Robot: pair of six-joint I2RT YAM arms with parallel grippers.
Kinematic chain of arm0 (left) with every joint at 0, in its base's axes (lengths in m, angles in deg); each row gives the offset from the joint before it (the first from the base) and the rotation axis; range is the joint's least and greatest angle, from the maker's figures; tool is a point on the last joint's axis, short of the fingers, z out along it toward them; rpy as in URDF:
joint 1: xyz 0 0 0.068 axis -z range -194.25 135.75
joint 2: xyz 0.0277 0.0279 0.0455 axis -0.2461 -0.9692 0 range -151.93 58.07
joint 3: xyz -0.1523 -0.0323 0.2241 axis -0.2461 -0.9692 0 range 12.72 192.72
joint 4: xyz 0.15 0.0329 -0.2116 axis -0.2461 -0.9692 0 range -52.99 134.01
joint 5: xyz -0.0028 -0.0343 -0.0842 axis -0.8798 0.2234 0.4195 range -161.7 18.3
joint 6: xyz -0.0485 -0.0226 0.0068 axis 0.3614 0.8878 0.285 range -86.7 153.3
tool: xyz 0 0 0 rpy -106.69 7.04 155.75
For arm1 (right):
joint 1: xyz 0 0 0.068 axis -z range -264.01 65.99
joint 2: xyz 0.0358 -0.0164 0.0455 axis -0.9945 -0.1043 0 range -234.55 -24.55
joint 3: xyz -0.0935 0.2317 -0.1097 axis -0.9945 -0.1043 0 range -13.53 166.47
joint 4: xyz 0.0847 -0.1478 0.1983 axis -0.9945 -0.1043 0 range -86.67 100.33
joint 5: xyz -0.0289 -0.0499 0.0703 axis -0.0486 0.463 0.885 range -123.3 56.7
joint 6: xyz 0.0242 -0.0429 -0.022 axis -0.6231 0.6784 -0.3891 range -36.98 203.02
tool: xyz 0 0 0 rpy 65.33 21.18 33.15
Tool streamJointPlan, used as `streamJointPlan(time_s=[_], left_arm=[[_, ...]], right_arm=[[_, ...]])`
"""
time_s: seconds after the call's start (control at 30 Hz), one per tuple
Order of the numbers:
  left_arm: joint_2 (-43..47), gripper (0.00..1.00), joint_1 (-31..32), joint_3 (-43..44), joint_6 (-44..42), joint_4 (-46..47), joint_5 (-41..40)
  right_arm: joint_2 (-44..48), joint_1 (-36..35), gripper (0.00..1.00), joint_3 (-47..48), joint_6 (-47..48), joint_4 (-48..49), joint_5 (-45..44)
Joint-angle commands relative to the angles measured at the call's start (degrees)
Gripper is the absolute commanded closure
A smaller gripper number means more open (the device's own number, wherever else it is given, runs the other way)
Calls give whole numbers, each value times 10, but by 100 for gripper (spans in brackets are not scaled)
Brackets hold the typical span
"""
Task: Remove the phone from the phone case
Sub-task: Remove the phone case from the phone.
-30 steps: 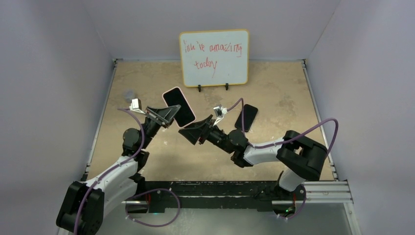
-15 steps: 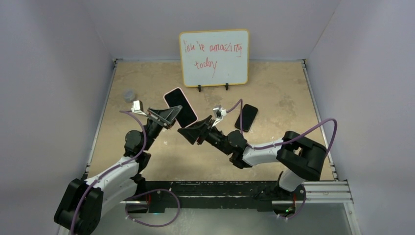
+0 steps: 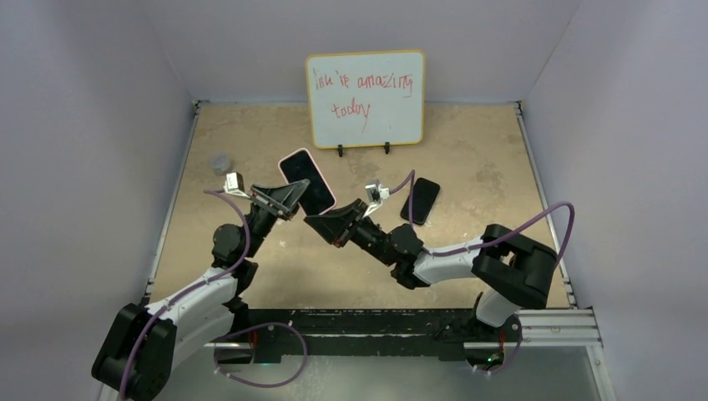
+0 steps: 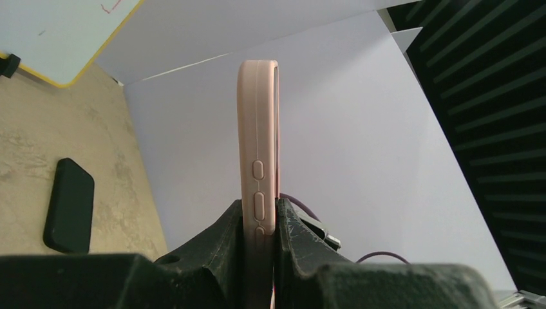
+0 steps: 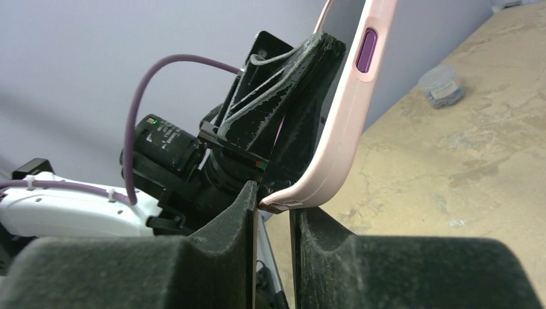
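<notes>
Above the tabletop [image 3: 467,159], the left jaws clench the pink phone case [image 4: 258,129]; the right jaws straddle its corner, grip unclear.

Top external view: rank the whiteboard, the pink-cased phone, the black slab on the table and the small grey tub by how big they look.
1. whiteboard
2. pink-cased phone, raised toward the camera, so its lead over the next is unsure
3. black slab
4. grey tub, clearly smallest
</notes>
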Motion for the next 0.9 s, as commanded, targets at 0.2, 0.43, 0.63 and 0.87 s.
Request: streamJointPlan(time_s=[0.2,0.43,0.63,0.87], left_arm=[[-5,100,5,15,30,35,10],[1,100,5,27,37,-14,34],[3,100,4,32,45,-49,63],[24,100,4,47,16,-108,81]], right_arm=[[11,-2,100,-16,114,52,25],[27,-1,100,-18,193,-5,69],[47,-1,100,-21,255,-64,63],[78,0,100,-28,309,-115,24]])
